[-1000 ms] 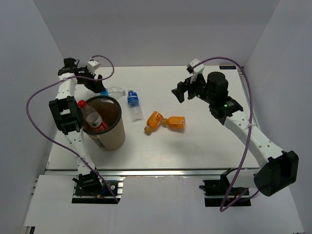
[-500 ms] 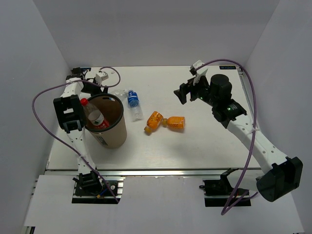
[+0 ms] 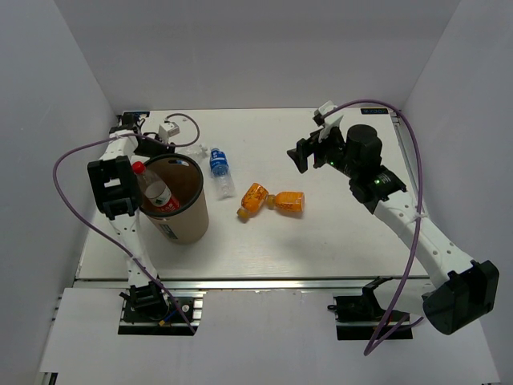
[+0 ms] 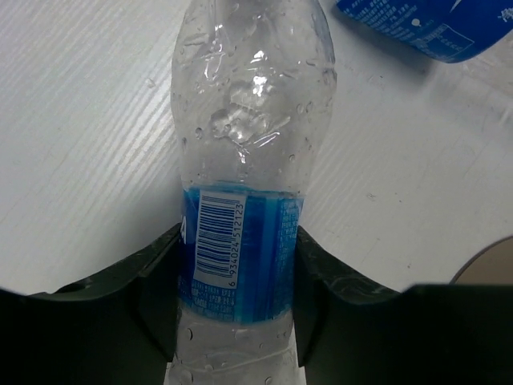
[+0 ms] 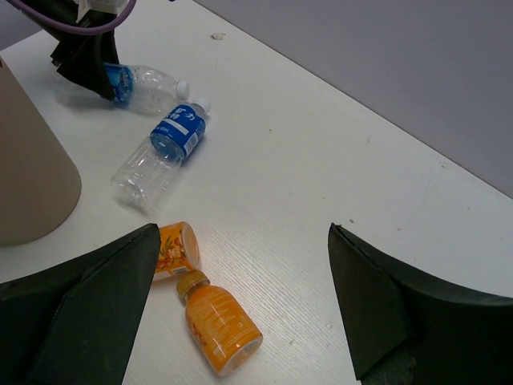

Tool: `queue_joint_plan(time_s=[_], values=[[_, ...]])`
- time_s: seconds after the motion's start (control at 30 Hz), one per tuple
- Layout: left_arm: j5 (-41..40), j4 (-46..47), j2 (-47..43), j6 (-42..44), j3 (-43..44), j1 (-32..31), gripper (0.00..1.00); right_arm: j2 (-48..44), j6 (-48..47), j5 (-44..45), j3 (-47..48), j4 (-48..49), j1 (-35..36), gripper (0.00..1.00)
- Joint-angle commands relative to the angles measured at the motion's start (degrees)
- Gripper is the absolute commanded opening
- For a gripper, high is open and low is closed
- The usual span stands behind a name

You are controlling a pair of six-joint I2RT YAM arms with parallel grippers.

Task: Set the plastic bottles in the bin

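The clear, crinkled plastic bottle with a blue label point(image 4: 244, 160) lies on its side on the white counter point(image 3: 321, 241), just beyond the far side of the tall tan cylindrical bin point(image 3: 183, 224); it looks empty, so probably very light, thin-walled and springy, with a smooth skin apt to slip or dent under a hard squeeze; the labelled waist, straight-sided and likely stiffer, seems the best place to take it.

The left claw point(image 4: 239, 245) straddles exactly that band, about half spread, its dark fingers point(image 4: 156, 297) set against the label on either side; I judge the bottle gripped, though not yet lifted.

Just beside it lies a second clear blue-labelled bottle point(image 3: 220, 170); two stubby orange bottles point(image 3: 290, 201) lie touching at mid-counter; a red-capped bottle point(image 3: 156, 192) leans inside the bin; the right claw point(image 5: 242, 233) hovers wide open and empty.
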Motion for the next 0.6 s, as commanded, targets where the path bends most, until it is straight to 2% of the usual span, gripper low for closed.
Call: queue_joint_plan(time_s=[0.0, 0.07, 0.13, 0.2, 0.27, 0.37, 0.4, 0.5, 0.57], values=[[1.8, -1.32, -4.81, 2.36, -1.38, -0.08, 0.26, -2.04, -0.03, 0.64, -0.4, 3.61, -0.37, 0.89], [2.68, -1.76, -6.65, 2.89, -1.64, 0.09, 0.25, -2.39, 0.06, 0.64, -0.57, 3.78, -0.46, 0.89], [3.56, -1.76, -8.84, 2.63, -1.91, 0.36, 0.2, -2.92, 0.15, 0.46, -1.01, 4.13, -0.54, 0.89], [5.4, 0.94, -10.61, 0.36, -2.0, 1.06, 0.19, -3.36, 0.33, 0.2, -1.36, 4.4, -0.46, 0.89], [6.29, 3.94, -13.51, -5.52, -2.26, 2.46, 0.19, -4.06, 0.59, -0.15, -1.54, 4.66, -0.46, 0.89], [4.89, 14.82, -18.5, -18.43, -5.14, 4.57, 0.18, -5.03, 1.03, -1.03, -2.24, 5.1, -0.55, 0.89], [3.75, 21.38, -19.92, -21.68, -6.38, 5.19, 0.17, -5.29, 1.2, -1.29, -2.51, 5.36, -0.55, 0.89], [-2.66, 34.57, -26.42, -37.92, -11.73, 6.77, 0.17, -6.26, 1.82, -2.52, -3.38, 6.07, -0.55, 0.89], [-8.64, 39.18, -29.93, -43.05, -13.94, 7.39, 0.17, -6.96, 2.26, -2.79, -4.0, 6.42, -0.55, 0.89]])
